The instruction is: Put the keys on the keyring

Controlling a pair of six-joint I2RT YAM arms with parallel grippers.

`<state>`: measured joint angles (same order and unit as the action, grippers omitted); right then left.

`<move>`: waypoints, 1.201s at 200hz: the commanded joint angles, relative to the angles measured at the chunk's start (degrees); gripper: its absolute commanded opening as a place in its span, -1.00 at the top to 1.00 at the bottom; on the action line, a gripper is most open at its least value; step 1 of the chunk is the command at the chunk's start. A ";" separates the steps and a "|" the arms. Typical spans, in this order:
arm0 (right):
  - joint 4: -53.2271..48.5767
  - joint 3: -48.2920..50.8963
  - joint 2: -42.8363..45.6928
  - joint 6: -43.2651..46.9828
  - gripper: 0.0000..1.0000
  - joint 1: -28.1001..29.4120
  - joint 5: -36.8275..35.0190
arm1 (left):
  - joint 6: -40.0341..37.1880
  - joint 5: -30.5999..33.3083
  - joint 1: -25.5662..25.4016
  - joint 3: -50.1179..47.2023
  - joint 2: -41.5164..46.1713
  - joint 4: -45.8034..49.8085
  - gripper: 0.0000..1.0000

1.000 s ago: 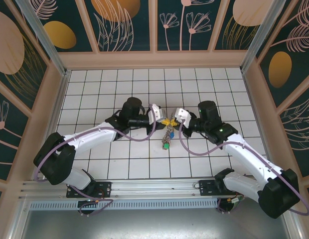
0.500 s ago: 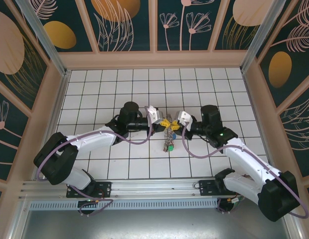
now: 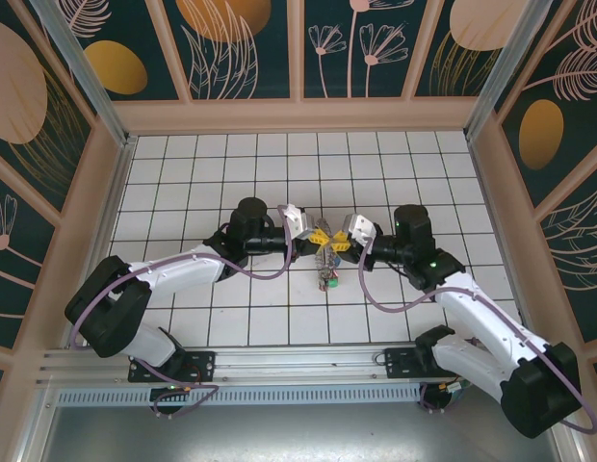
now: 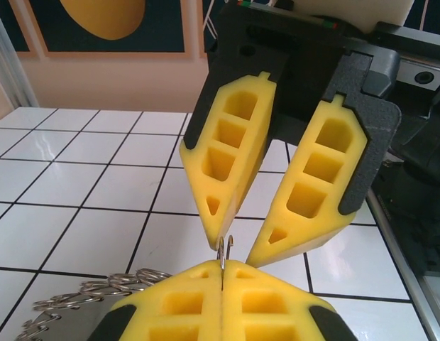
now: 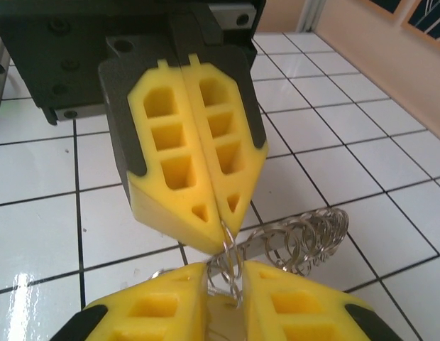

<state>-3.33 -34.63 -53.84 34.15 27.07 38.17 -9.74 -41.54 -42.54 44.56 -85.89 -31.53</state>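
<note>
The white tiled desk [image 3: 183, 173] carries the 2 arms, the left arm [image 3: 183, 265] and the right arm [image 3: 472, 298], meeting tip to tip near its middle. The left fingers [image 4: 177, 305] are pressed fully together, pinching a thin wire of the keyring [image 4: 225, 247] that pokes out between their tips. The right fingers [image 4: 231, 142] stand a little apart and clamp nothing; in the right wrist view the wire runs into their gap. A chain of small metal rings hangs just below both sets of fingers.

To do this step well, I judge the left should hold the wire dead steady while the right squares up on 1 strand and closes slowly, so the thin wire doesn't twist out.

The ring's split, its full round, and whether the wire touches a right pad are hard to make out. The small rings [image 5: 312, 238] blur together.
</note>
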 commanded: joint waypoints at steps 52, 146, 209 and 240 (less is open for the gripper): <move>-1.95 -0.78 5.04 0.56 0.58 -0.35 -2.64 | -0.03 0.73 -0.12 0.77 1.69 -3.19 1.00; -1.86 -3.06 2.17 1.63 0.58 -0.25 2.83 | -0.67 0.67 -0.13 1.77 1.25 -2.09 1.00; -1.36 -3.67 0.41 1.50 0.55 -0.17 3.90 | -1.39 0.94 -0.13 2.39 1.64 -0.48 1.00; -1.68 -4.37 -0.29 1.67 0.55 0.16 3.93 | -1.56 1.10 -0.13 2.22 1.88 -0.53 1.00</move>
<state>-4.99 -36.49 -53.54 34.59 27.09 40.18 -10.24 -39.99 -42.54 44.58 -85.86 -30.15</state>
